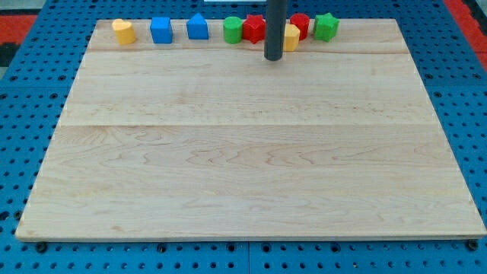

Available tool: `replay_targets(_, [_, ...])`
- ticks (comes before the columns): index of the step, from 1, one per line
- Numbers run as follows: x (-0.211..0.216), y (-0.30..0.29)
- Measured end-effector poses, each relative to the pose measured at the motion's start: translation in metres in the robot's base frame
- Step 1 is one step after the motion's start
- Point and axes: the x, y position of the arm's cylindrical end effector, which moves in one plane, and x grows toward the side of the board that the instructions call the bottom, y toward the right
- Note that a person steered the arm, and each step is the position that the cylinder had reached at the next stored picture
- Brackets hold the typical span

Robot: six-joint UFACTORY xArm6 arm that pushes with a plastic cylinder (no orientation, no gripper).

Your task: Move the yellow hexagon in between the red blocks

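The yellow hexagon (291,36) sits near the view's top edge of the wooden board (251,152), between two red blocks, one on its left (254,28) and one on its right (300,23). It lies slightly lower in the view than both reds. My tip (273,57) rests on the board just left of and below the yellow hexagon, close to or touching it. The rod hides part of the hexagon and the gap between the reds.
Along the view's top edge stand, from left, a yellow block (123,31), a blue cube (160,30), a blue pointed block (197,27), a green block (233,30) beside the left red, and a green block (326,27) at the right end.
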Motion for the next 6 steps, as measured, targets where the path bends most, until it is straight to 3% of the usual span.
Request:
replay_targets(1, [-0.001,0.059])
replay_targets(4, [-0.054,0.004])
replay_targets(5, [-0.052,-0.005])
replay_targets(6, [-0.019,0.027])
